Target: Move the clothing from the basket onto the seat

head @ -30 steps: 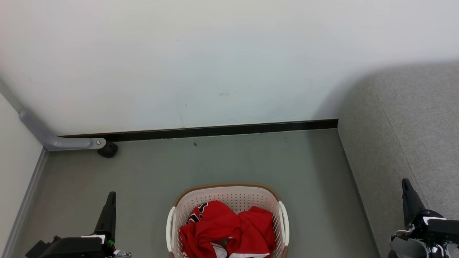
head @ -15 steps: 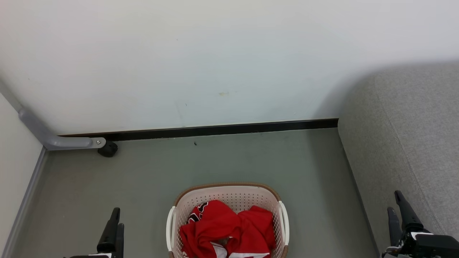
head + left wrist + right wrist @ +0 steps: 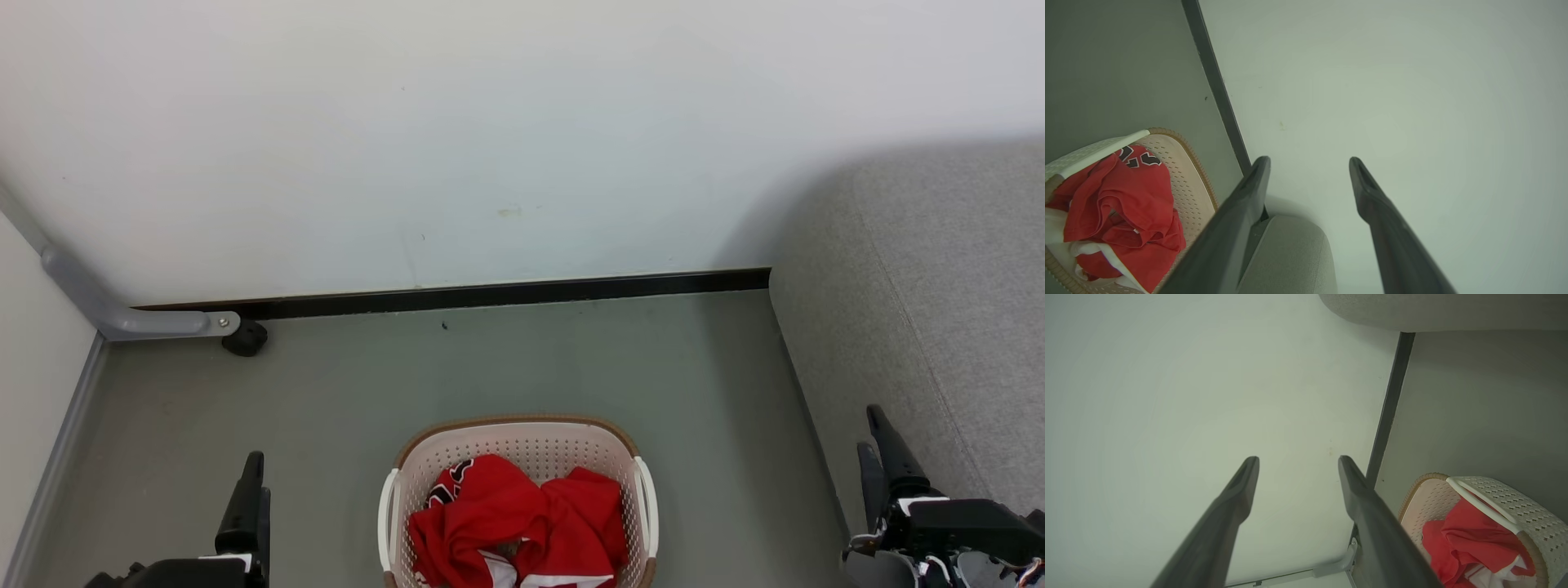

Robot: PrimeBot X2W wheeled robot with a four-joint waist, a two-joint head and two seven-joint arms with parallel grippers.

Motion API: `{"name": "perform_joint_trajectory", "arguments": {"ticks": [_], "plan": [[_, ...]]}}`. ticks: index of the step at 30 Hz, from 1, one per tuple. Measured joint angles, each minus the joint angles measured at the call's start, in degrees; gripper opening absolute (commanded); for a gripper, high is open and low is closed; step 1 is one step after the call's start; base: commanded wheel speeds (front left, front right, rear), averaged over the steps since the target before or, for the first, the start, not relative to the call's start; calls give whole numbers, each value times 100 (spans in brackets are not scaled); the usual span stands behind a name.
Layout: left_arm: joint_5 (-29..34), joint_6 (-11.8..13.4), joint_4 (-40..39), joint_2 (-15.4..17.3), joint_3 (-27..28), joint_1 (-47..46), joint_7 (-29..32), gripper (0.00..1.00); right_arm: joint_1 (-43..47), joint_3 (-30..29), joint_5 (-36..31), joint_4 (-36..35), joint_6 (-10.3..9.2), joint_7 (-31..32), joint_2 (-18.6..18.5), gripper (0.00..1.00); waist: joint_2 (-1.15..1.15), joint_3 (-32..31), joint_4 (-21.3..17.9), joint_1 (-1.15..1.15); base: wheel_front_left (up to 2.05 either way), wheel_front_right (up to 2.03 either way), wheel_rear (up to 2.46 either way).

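Red clothing point(image 3: 514, 523) lay crumpled inside the basket point(image 3: 522, 449) at the bottom centre of the head view, on grey floor point(image 3: 490, 367) below a pale wall point(image 3: 490, 122). The grey seat point(image 3: 939, 286) took up the right side, apart from the basket. The left gripper point(image 3: 258, 478) rose at lower left and the right gripper point(image 3: 869, 431) at lower right.

In the left wrist view, the fingers stood apart with nothing between them, and the basket with the clothing sat at lower left.

In the right wrist view, the fingers were likewise spread and empty, with the basket at lower right and the seat along the top edge.
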Motion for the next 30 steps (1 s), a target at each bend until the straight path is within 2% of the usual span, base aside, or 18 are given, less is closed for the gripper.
{"name": "perform_joint_trajectory", "arguments": {"ticks": [21, 30], "plan": [[907, -1, 296, 334, -592, -309, -560, 100, -684, 1071, -1192, 536, 0, -482, -339, 100, 0, 12, -5, 0, 0, 0, 0], [1561, -5, 476, 505, -972, -424, -809, 100, -1010, 1701, -1903, 901, 1, -712, -512, 100, 0, 12, -4, 0, 0, 0, 0]]}}
